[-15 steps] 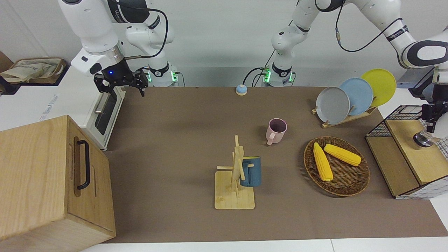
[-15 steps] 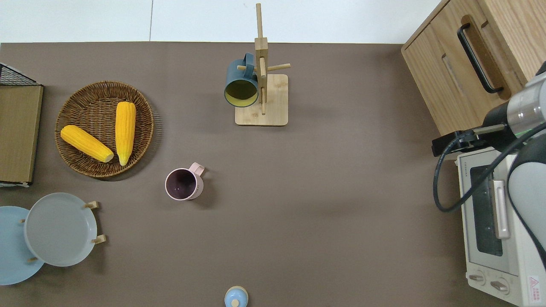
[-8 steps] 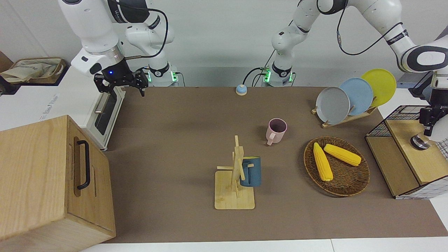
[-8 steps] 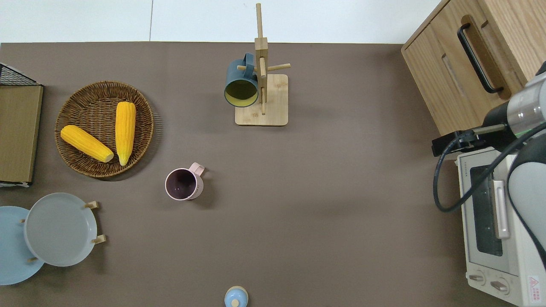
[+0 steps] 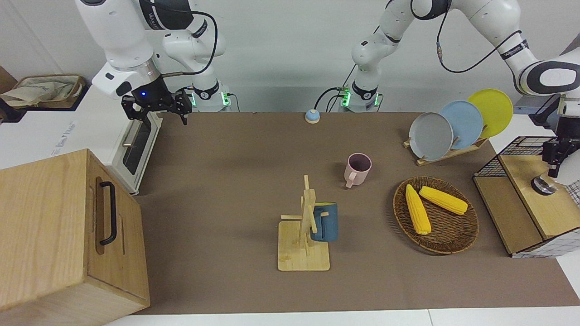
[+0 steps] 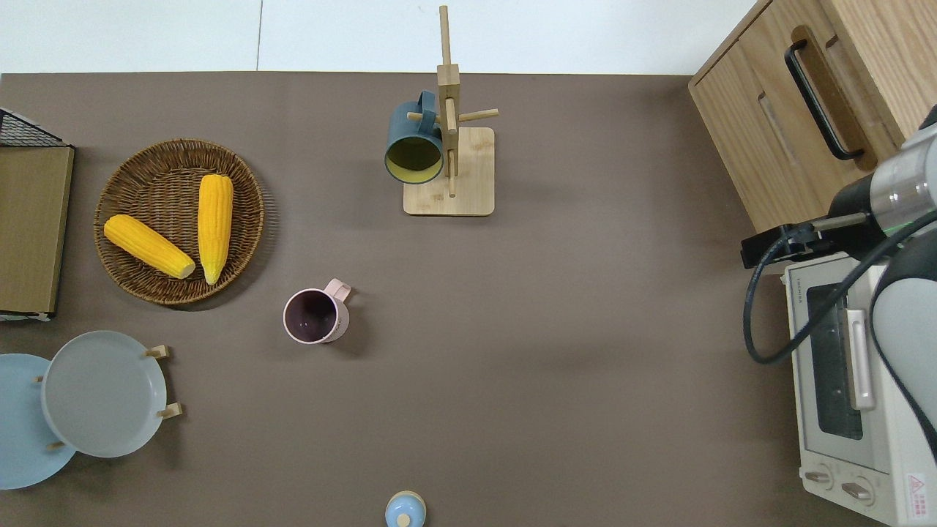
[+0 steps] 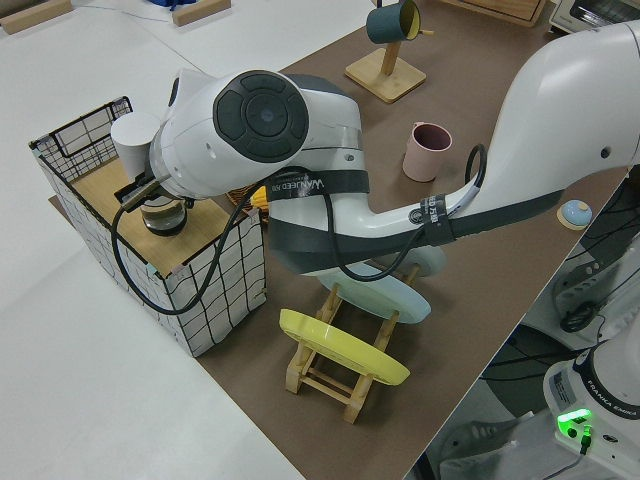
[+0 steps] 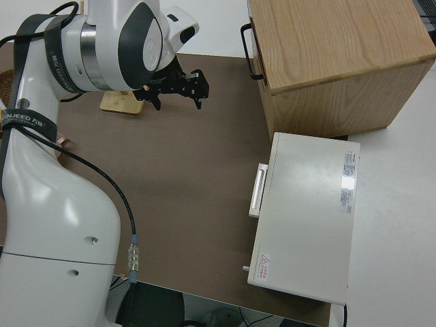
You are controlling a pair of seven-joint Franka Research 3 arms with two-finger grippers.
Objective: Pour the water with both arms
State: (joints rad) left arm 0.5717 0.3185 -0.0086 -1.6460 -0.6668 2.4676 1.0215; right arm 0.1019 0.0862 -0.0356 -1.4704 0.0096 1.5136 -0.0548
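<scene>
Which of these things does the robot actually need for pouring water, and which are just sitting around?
Likely for the job:
left gripper, at the round vessel on the wire crate; pink mug; right gripper, parked.

Just lying about:
corn basket, plate rack, blue mug on the wooden tree, toaster oven, wooden cabinet, small bell.

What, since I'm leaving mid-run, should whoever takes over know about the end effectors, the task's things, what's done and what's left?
Left end effector: over the wooden shelf of the wire basket, by a small round vessel; still gripping it, set down on the shelf.
Right arm: parked, end effector open and empty.
Pink mug: upright on the mat, looks empty. Blue mug: hanging on the wooden rack.
Done: no pouring visible.
Left: probably let go of the vessel, then move the gripper away.
</scene>
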